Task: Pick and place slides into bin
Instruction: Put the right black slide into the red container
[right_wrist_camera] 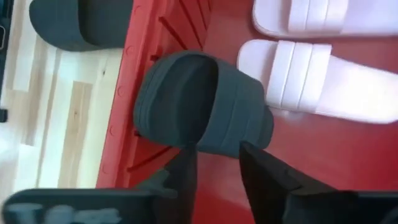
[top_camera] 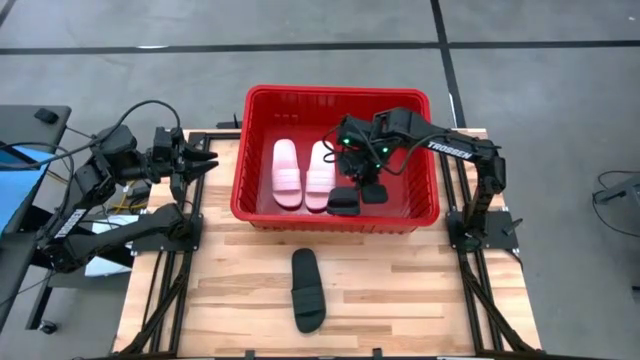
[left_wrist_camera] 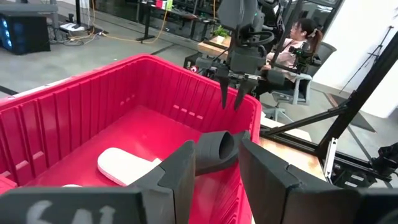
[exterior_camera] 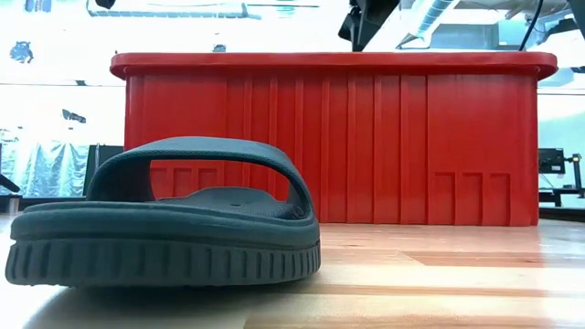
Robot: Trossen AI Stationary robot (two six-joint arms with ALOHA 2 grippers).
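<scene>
- Two pale pink slides (top_camera: 302,172) lying flat, side by side in red bin (top_camera: 258,205).
- Black slide (right_wrist_camera: 202,102) tipped vs bin wall, just beyond right gripper (top_camera: 372,186), fingers parted, holding nothing.
- Other black slide (top_camera: 307,290) on table (top_camera: 420,290).
- Left gripper (top_camera: 204,163) beside bin, fingers apart.

White "TROSSEN" runs along the right arm (top_camera: 447,148) above the bin's corner; blurred white marks on the gripper bodies can't be read.
</scene>
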